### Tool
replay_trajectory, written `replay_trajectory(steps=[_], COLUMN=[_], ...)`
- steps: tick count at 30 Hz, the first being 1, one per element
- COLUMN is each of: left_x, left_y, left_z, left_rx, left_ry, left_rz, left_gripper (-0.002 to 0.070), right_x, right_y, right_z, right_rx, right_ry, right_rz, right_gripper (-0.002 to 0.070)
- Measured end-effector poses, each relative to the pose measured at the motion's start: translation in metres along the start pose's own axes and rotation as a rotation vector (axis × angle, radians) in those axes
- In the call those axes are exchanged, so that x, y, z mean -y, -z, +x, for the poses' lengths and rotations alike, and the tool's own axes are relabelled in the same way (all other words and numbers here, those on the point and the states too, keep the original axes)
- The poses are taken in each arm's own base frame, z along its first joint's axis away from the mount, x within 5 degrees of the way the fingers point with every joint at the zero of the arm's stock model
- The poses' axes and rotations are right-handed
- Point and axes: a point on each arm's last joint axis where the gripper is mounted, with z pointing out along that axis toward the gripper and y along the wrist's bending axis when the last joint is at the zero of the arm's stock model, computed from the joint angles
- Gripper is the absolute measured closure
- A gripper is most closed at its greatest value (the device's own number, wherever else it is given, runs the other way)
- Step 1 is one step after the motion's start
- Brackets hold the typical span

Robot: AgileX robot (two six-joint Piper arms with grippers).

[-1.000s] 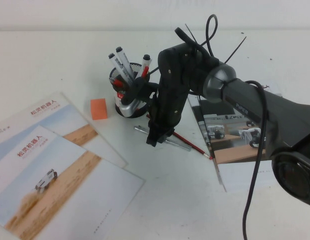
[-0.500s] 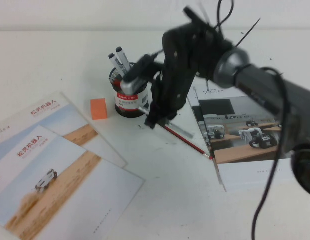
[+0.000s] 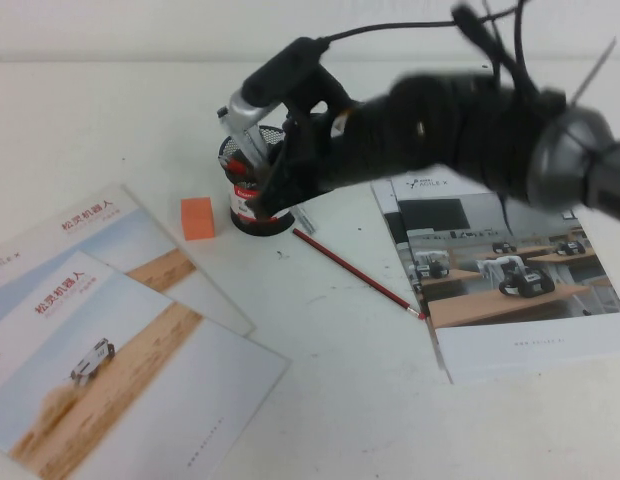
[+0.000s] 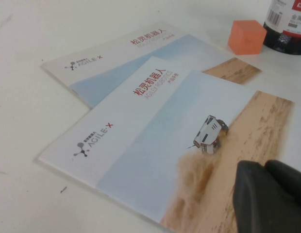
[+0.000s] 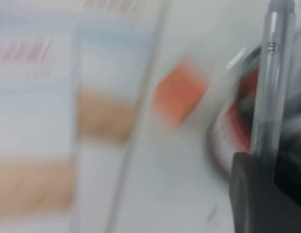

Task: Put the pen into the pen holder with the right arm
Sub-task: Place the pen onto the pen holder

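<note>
our right arm reaches across the table; our left gripper sits low and apart.

our right arm (image 3: 460, 125) stretches from the right side of the high view toward the far left of centre, its forearm lying nearly level and wrapped in loose black cables, with the silver-grey camera block on top near the wrist. our right gripper (image 3: 268, 195) points down and to the left at the arm's far end, and in the right wrist view its dark fingers (image 5: 247, 194) are clamped on the pen (image 5: 269, 77). our left gripper (image 4: 269, 194) shows only in the left wrist view, as a dark rounded finger edge low over the table.
</note>
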Motion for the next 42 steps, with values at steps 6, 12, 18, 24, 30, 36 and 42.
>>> replay_trajectory(steps=[6,12,18,24,30,36,42], left_x=[0.0,0.0,0.0,0.0,0.0,0.0,0.0], left_y=[0.0,0.0,0.0,0.0,0.0,0.0,0.0], left_z=[0.0,0.0,0.0,0.0,0.0,0.0,0.0], left_rx=[0.0,0.0,0.0,0.0,0.0,0.0,0.0], left_ry=[0.0,0.0,0.0,0.0,0.0,0.0,0.0], left_rz=[0.0,0.0,0.0,0.0,0.0,0.0,0.0], left_gripper=[0.0676,0.0676,0.0676,0.0676,0.0676,0.0676,0.0676], right_x=[0.012,0.033,0.035,0.035,0.035,0.036,0.035], right_y=[-0.003,-0.014,-0.052,-0.07,-0.071,-0.071,-0.062], right_z=[0.019,0.016,0.026,0.028,0.028,0.028,0.02], right_rx=[0.414,0.795,0.851,0.852,0.85,0.845,0.881], right_ry=[-0.225,-0.366,-0.343,-0.313,-0.309,-0.31,-0.293], right_rz=[0.22,0.156,0.109,0.096,0.094,0.095,0.089], right_gripper=[0.0628,0.0628,0.0628,0.0628,0.0506,0.0267,0.043])
